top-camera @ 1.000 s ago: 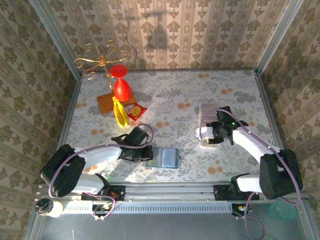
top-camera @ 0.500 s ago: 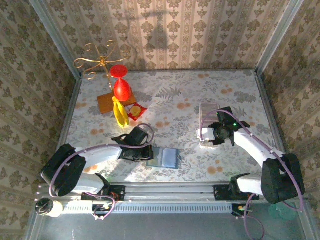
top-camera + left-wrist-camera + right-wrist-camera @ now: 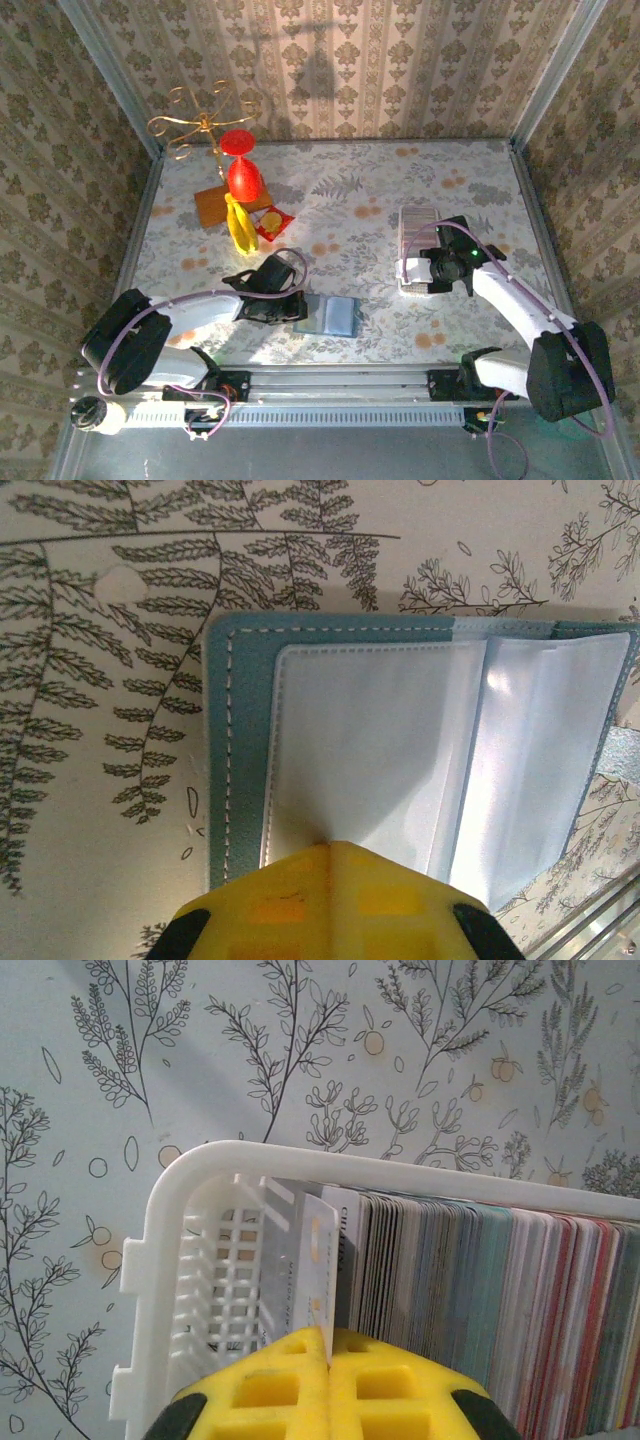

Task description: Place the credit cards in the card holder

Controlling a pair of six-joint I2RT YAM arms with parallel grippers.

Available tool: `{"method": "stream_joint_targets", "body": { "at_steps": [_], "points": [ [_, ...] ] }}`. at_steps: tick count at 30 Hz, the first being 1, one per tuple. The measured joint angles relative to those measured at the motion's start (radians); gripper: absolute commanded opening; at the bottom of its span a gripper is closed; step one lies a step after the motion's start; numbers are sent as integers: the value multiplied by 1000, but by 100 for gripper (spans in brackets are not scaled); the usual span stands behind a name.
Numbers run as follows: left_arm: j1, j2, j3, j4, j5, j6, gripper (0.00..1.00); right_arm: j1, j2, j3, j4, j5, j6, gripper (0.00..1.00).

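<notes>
On the floral table (image 3: 400,185), a white basket (image 3: 200,1175) holds cards (image 3: 500,1270).

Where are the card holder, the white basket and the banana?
card holder (image 3: 243,740): left wrist view, on its teal stitched cover.
white basket (image 3: 300,1165): right wrist view, on its top rim.
banana (image 3: 239,226): top view, on its middle.

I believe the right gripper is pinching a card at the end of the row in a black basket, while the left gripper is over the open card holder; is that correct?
Only the colour is wrong: the basket is white, as the right wrist view shows. The right gripper does pinch the end card, and the left gripper is over the open card holder.
</notes>
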State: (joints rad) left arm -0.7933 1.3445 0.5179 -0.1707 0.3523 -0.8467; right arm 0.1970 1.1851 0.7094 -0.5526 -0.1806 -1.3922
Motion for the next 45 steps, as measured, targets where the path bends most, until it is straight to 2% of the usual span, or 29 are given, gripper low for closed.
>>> {"method": "stream_joint_targets", "body": {
  "at_steps": [9,12,18,26,33,39,42,45],
  "points": [
    [-11,-32,-24,3,-5,-28,1,0,-69,39,-70,-17,84,0],
    [-11,-49,-34,0,-6,-41,5,-1,-119,74,-87,-49,175,0],
    [-11,-115,-40,-33,-13,-66,19,19,-233,89,-98,-103,434,0],
    [-9,-252,-29,-124,-43,-72,34,182,-232,195,-150,-41,1014,0],
    [-2,-370,-24,-270,-91,-24,42,433,-229,169,-77,2,1595,0],
    [-2,-396,-31,-320,-95,9,41,616,-248,-3,120,124,2039,0],
    [-2,-384,-32,-322,-95,30,40,708,-230,-84,223,193,2189,0],
    [-2,-358,-32,-325,-93,50,35,792,-178,-122,308,257,2296,0]
  ]
}}
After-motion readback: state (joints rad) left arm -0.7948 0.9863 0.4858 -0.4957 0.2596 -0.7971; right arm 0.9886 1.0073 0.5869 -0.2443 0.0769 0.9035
